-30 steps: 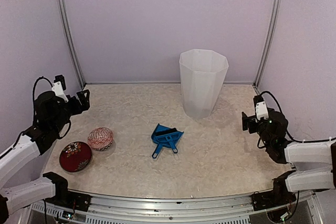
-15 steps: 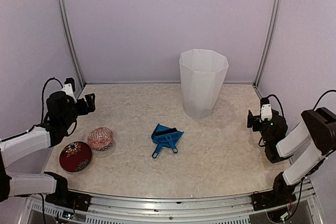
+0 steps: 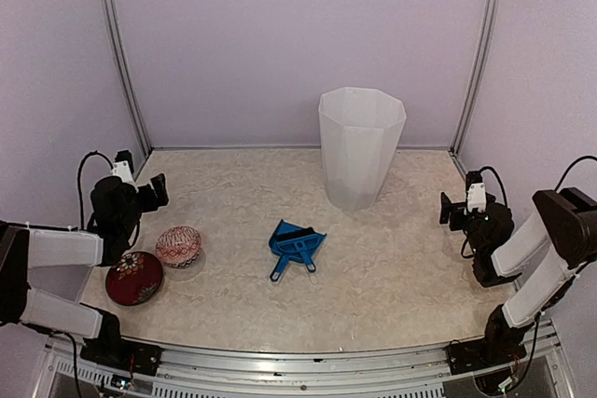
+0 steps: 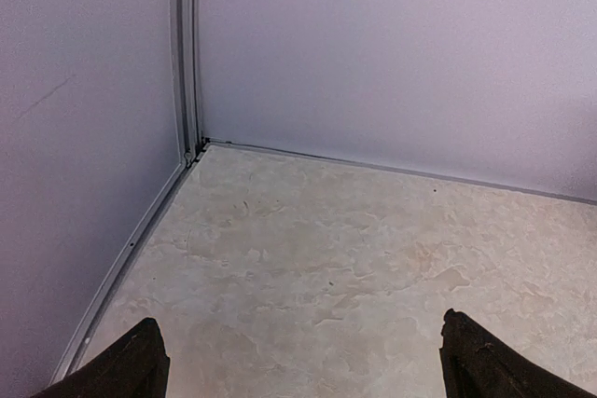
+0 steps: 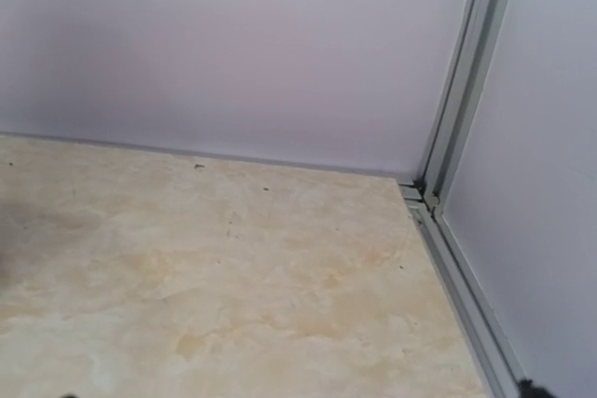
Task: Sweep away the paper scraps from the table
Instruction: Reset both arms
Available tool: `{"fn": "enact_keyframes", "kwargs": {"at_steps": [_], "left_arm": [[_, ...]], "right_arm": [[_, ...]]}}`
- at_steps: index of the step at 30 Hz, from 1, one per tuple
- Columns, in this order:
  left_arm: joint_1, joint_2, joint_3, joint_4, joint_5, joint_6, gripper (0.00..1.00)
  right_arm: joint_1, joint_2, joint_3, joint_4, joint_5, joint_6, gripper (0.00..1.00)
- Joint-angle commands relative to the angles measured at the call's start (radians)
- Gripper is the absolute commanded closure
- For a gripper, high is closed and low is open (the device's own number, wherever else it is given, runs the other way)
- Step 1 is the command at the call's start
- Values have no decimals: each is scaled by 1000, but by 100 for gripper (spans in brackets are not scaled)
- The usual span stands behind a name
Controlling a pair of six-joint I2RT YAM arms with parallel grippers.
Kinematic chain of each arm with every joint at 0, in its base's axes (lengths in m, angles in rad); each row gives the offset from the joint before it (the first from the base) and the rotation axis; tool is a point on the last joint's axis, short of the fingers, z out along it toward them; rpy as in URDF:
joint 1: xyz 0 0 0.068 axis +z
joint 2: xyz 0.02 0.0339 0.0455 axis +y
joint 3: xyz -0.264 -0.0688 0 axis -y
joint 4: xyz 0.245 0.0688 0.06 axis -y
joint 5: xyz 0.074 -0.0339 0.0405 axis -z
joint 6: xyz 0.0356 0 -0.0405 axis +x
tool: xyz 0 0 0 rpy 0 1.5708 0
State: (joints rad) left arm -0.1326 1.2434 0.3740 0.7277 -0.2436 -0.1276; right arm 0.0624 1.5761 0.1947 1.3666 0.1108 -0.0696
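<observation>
The left gripper (image 4: 303, 375) is spread wide and empty over bare table (image 3: 392, 277). The right gripper (image 3: 454, 212) shows only slivers of fingertip at the far corners of its wrist view, so it reads as spread and empty too. Both are held well above the table at opposite side edges, the left still moving, though probably nothing remains to sweep. Count: zero paper scraps visible on the table in any view (the bin's inside is hidden), one blue dustpan with brush (image 3: 296, 247) lying unheld near centre, one white bin (image 3: 361, 146) behind it, one pink round box (image 3: 178, 245) and one dark red round box (image 3: 133, 277) near the left gripper.
</observation>
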Motion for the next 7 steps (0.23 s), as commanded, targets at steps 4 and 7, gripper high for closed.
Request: {"fn": "enact_keyframes", "kwargs": {"at_steps": [4, 7], "left_arm": [[72, 44, -30, 190, 73, 49, 1], [79, 87, -29, 234, 86, 90, 1]], "right_arm": [[-28, 5, 31, -27, -36, 27, 0], [-30, 7, 25, -10, -36, 27, 0]]}}
